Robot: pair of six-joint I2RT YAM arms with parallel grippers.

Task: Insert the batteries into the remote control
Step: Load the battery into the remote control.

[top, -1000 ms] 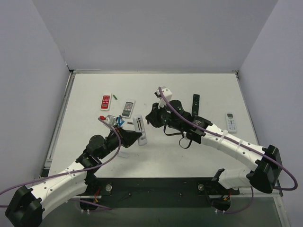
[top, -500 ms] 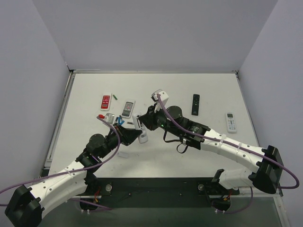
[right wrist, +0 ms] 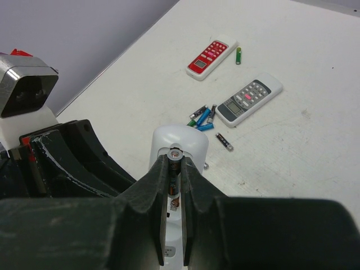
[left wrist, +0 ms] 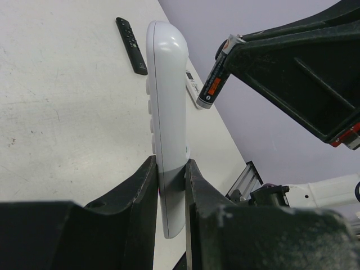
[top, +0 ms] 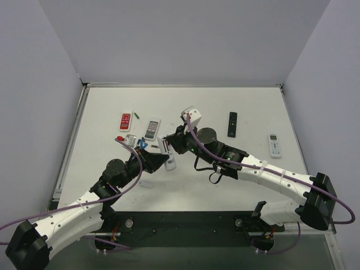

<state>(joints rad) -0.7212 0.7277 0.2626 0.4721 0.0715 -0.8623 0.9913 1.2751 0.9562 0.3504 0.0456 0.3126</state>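
Observation:
The slim white remote control (top: 167,153) is held above the table with its open back facing up, and my left gripper (left wrist: 171,180) is shut on its lower end. In the right wrist view its rounded end (right wrist: 181,139) shows just past my right gripper (right wrist: 173,169), which is shut on a dark battery (right wrist: 175,160) with an orange label. That battery (left wrist: 216,80) hangs tilted close beside the remote's upper part, a small gap between them. Several loose batteries (right wrist: 202,119) lie on the table beyond, in blue, green and dark wraps. A single dark battery (right wrist: 224,141) lies near them.
A red remote (top: 125,121) and a grey remote with dark buttons (top: 152,129) lie at the back left, with a green battery (top: 136,116) between them. A black remote (top: 232,124) and a white remote with a display (top: 274,144) lie to the right.
My right gripper has moved slightly left with the battery and now sits close to the remote. The left arm and the remote have hardly moved.

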